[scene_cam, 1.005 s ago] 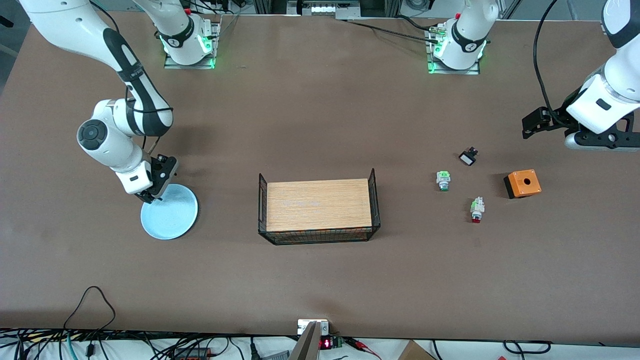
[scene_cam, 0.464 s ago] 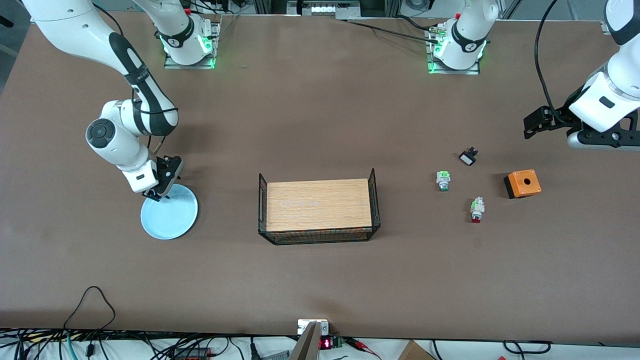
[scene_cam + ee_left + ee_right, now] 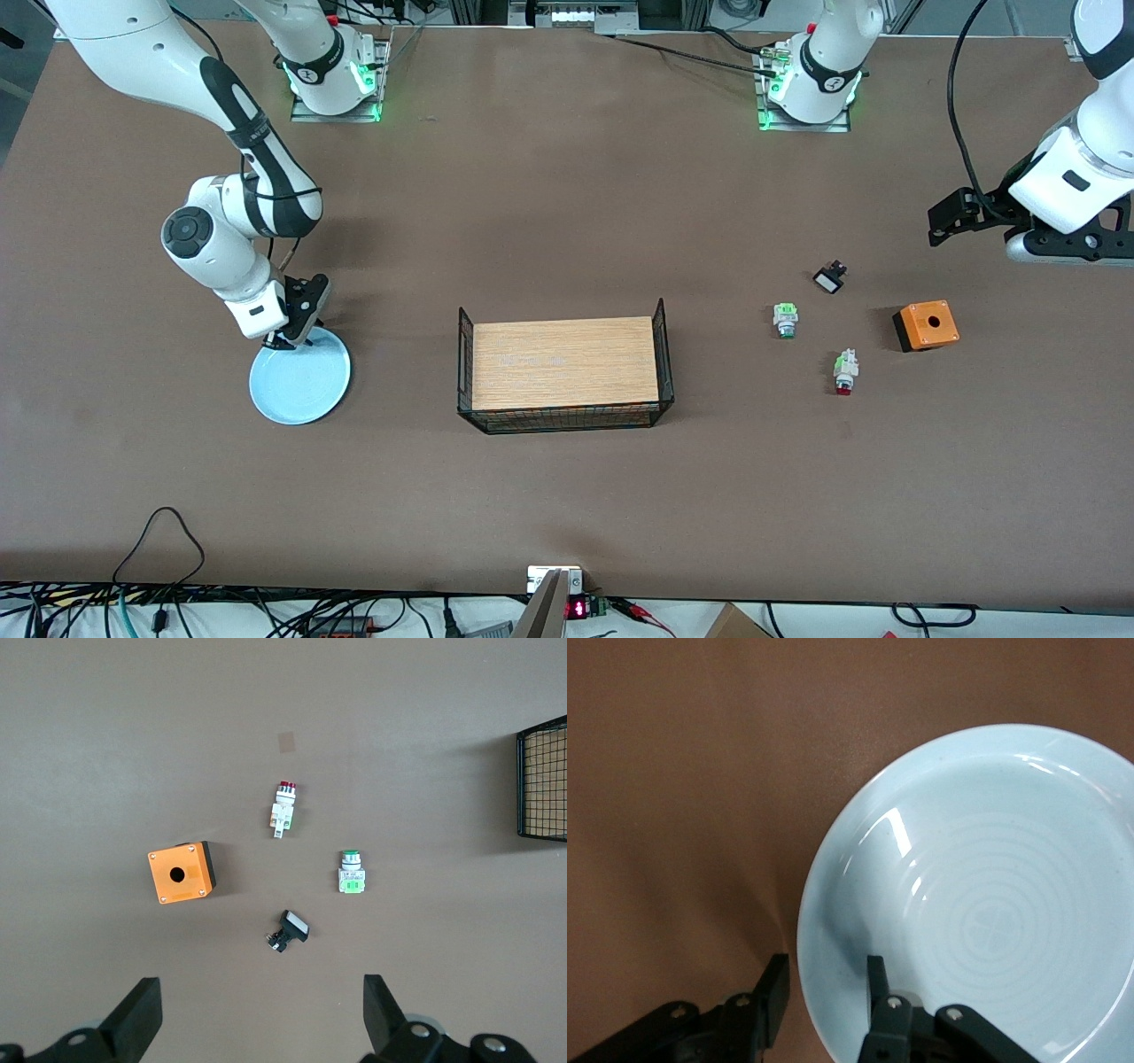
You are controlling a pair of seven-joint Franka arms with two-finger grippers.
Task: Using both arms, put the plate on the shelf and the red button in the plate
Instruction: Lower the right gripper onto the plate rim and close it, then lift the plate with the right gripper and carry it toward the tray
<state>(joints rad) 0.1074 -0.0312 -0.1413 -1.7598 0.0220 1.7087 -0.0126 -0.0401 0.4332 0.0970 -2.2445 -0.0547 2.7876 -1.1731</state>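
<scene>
The pale blue plate (image 3: 306, 383) lies flat on the table toward the right arm's end. My right gripper (image 3: 285, 341) is down at the plate's rim, on its edge farthest from the front camera. In the right wrist view the right gripper (image 3: 824, 970) straddles the rim of the plate (image 3: 983, 904), one finger inside and one outside, with gaps still showing. The red button (image 3: 844, 373) lies toward the left arm's end. My left gripper (image 3: 1059, 251) hangs open and empty over bare table there, with the red button (image 3: 283, 806) in the left wrist view.
A wire basket (image 3: 461, 354) with a wooden floor stands mid-table. Around the red button lie a green-capped button (image 3: 785, 320), a black-and-white switch (image 3: 829, 279) and an orange box (image 3: 926, 325) with a hole in its top.
My right gripper has slid a little along the plate's rim toward the basket, and its fingers have narrowed around the rim. The left arm shifted slightly, then held still.
</scene>
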